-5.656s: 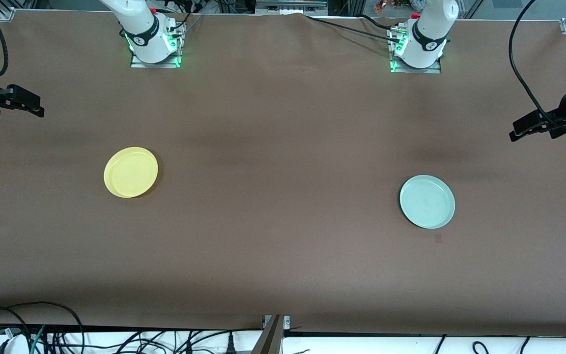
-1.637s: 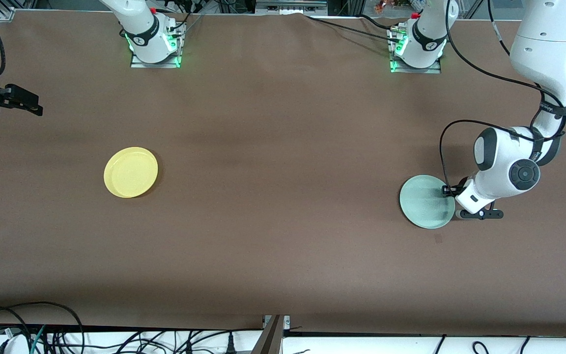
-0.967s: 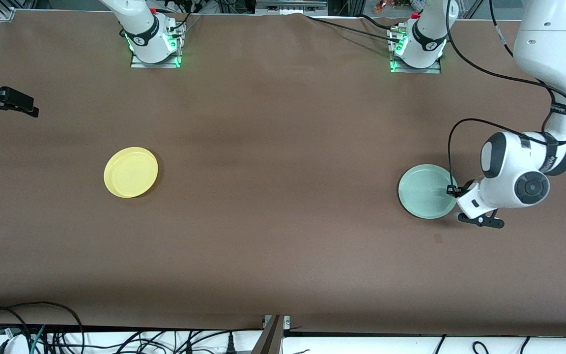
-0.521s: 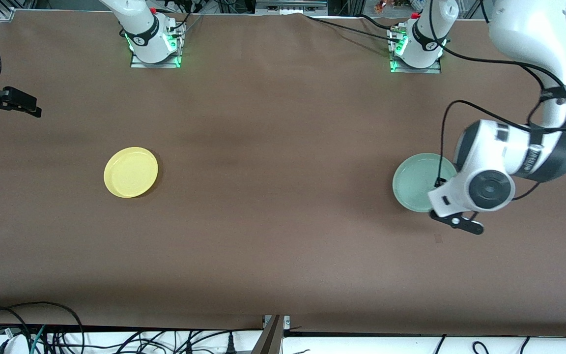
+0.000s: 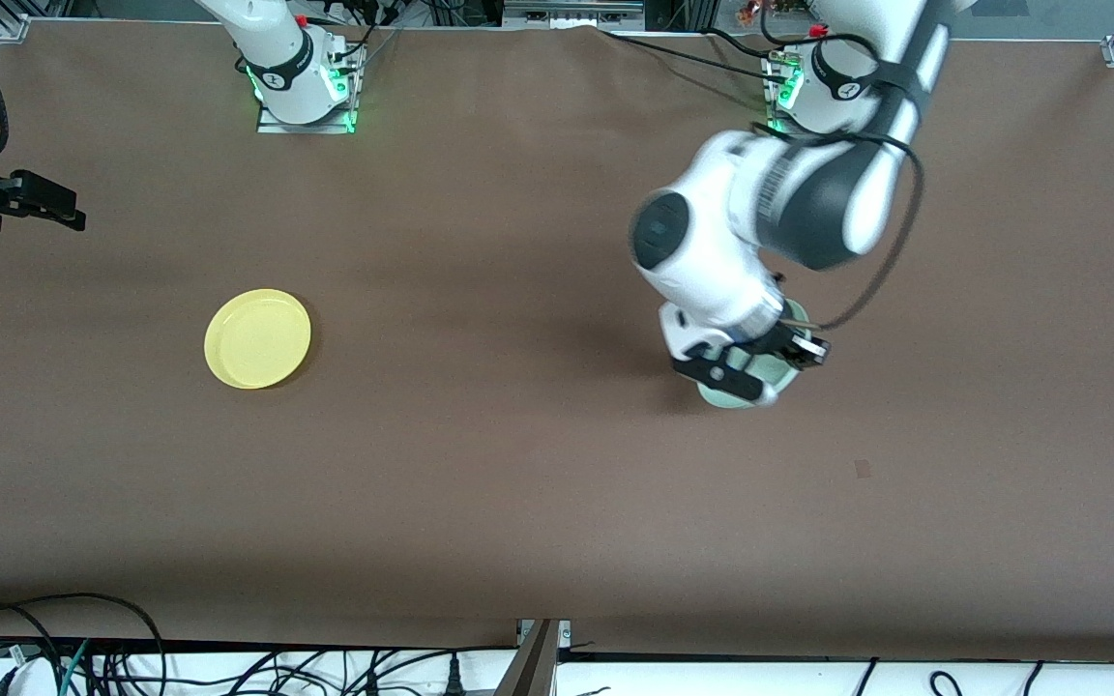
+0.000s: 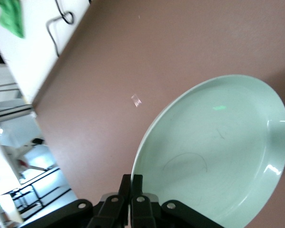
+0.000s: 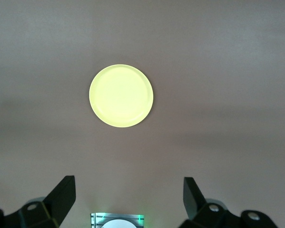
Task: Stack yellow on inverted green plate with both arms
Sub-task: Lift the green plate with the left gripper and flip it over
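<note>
Your left gripper (image 5: 777, 360) was closed tight on the rim of the green plate (image 5: 746, 391), holding it in the air over the middle of the brown surface (image 5: 518, 464), toward the left arm's end; in the front view the left arm (image 5: 760, 222) reached out from its base and covered most of the plate, so only a crescent of it showed below the wrist. In the left wrist view you saw the fingers (image 6: 132, 190) pressed together on the plate's (image 6: 213, 152) edge, with its hollow face turned toward the camera and the plate tilted against the surface (image 6: 132, 57) beneath it. The yellow plate (image 5: 257, 338) lay flat on the surface, rim upward, toward the right arm's end and well apart from the green plate. Your right gripper (image 5: 40, 201) waited at the edge of the surface at the right arm's end, its fingers spread wide with nothing between them; its wrist view showed the two fingertips (image 7: 61, 192) far apart and the yellow plate (image 7: 121, 95) alone on the surface below.
</note>
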`<state>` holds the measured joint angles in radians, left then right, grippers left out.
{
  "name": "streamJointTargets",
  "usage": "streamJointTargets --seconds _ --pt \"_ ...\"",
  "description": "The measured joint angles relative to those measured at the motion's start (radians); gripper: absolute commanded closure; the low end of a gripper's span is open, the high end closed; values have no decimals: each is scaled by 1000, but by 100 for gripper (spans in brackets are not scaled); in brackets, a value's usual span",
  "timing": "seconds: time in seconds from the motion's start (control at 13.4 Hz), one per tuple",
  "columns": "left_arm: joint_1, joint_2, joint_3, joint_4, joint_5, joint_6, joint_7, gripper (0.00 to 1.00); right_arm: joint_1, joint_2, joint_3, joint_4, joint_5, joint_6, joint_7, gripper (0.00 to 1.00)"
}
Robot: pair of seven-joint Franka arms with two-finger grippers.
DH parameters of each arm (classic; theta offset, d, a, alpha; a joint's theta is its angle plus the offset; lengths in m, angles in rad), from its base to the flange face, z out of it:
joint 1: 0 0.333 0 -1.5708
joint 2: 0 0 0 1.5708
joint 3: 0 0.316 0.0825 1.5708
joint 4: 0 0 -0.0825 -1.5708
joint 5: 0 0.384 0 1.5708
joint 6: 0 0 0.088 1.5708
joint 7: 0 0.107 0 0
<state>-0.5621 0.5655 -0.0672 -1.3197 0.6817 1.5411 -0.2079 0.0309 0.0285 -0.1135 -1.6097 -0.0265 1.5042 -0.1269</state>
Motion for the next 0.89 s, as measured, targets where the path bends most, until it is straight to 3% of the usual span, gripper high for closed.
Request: streamJointTargets --seconds 0.3,0.67,0.89 --pt "-187 53 3 -1 186 -29 -179 100 1 0 1 0 0 0 0 0" --pt "-322 165 10 -1 325 -40 -429 100 1 0 1 1 0 0 0 0" --pt "-416 227 28 1 471 -91 -496 100 1 0 1 1 0 0 0 0"
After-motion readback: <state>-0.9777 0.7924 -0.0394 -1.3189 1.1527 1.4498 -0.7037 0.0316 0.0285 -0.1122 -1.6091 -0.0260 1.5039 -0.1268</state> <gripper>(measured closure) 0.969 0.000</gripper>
